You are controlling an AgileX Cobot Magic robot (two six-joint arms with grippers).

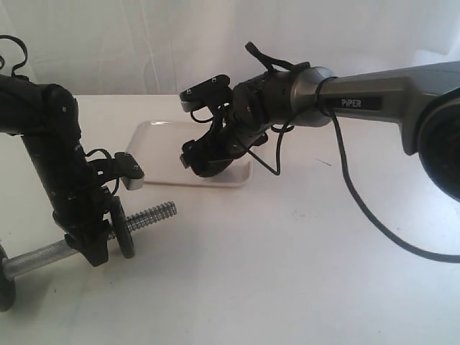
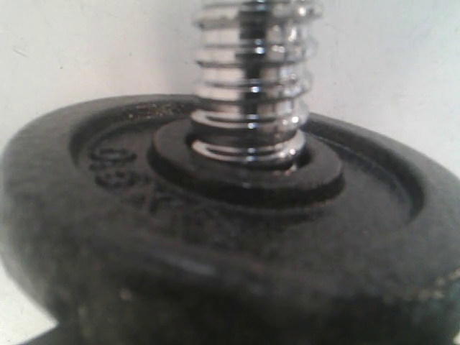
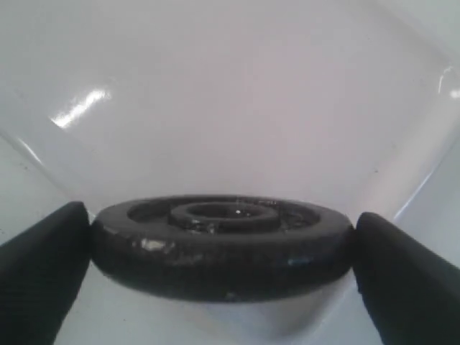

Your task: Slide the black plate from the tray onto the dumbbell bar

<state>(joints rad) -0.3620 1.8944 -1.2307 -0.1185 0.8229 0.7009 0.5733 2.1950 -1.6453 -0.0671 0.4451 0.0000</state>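
Observation:
My right gripper (image 3: 221, 238) is shut on the black plate (image 3: 223, 251), one finger on each side of its rim. The plate is tilted and held slightly above the floor of the cream tray (image 3: 215, 108). In the exterior view this gripper (image 1: 208, 159) hangs over the tray's (image 1: 154, 142) near right corner. My left gripper (image 1: 93, 248) clamps the smooth middle of the dumbbell bar (image 1: 43, 255) and holds it tilted above the table. A black disc (image 1: 123, 226) sits on the bar beside the clamp. The bare threaded end (image 1: 157, 214) points toward the tray. The left wrist view shows that disc (image 2: 215, 237) and thread (image 2: 251, 79) close up, not the fingers.
Another black disc (image 1: 6, 277) sits on the bar's far left end at the picture's edge. A black cable (image 1: 359, 201) droops from the right arm (image 1: 388, 93) down to the white tabletop (image 1: 273, 273). The backdrop is white.

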